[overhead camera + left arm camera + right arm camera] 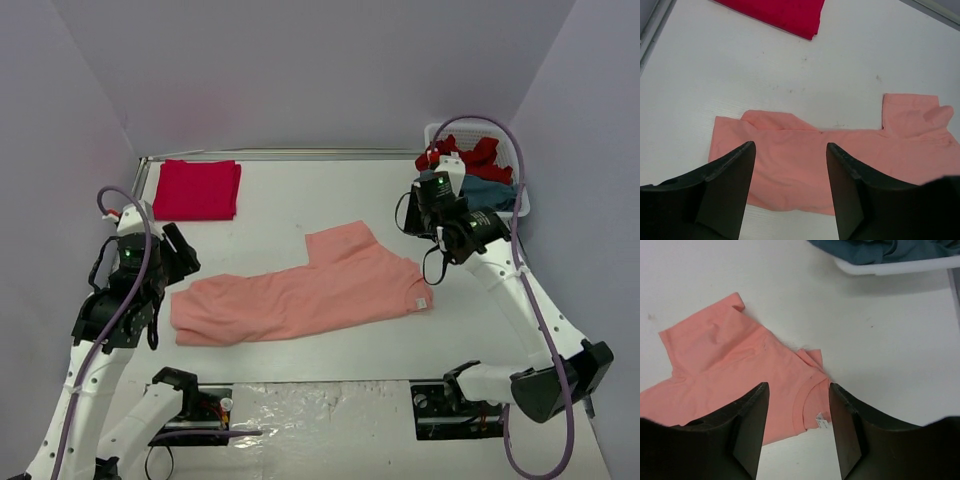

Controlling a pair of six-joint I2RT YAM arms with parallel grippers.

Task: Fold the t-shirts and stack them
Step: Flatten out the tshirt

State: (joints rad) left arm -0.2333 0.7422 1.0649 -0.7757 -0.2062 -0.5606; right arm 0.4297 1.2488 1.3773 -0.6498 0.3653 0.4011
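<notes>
**Caller:** Start at the fingertips. What are they doing?

**Me:** My left gripper [790,146] is hanging with its jaws apart and nothing between them. My right gripper [798,386] is doing the same, a middling gap, empty. Both are hovering clear of the cloth.

**Caller:** And below them?

**Me:** The salmon-orange t-shirt [300,295] is lying flat on the table [330,195], doubled lengthwise as far as I can judge, and stretching across between my two arms. My left is looking down on the hem end. My right is looking down on the collar [799,412] end, where a little white label [821,421] is showing. One sleeve [340,243] is poking out on the far side.

**Caller:** Further out?

**Me:** A crimson t-shirt [197,188] is sitting folded in the far left corner, well apart. At far right the white basket [890,267] is holding a teal-blue t-shirt [880,250], with red cloth [480,155] bunching up beside it.

**Caller:** Where's the danger?

**Me:** I'm guessing the next fold is the loose sleeve, tucked in by my right gripper. If I'm pinching only the top layer, the doubled cloth is going to peel open. If my two hands are rising unevenly on a later fold, the edges are going to skew. And that loose sleeve is likely to end up sticking out of the stack unless I'm tucking it in first.
</notes>
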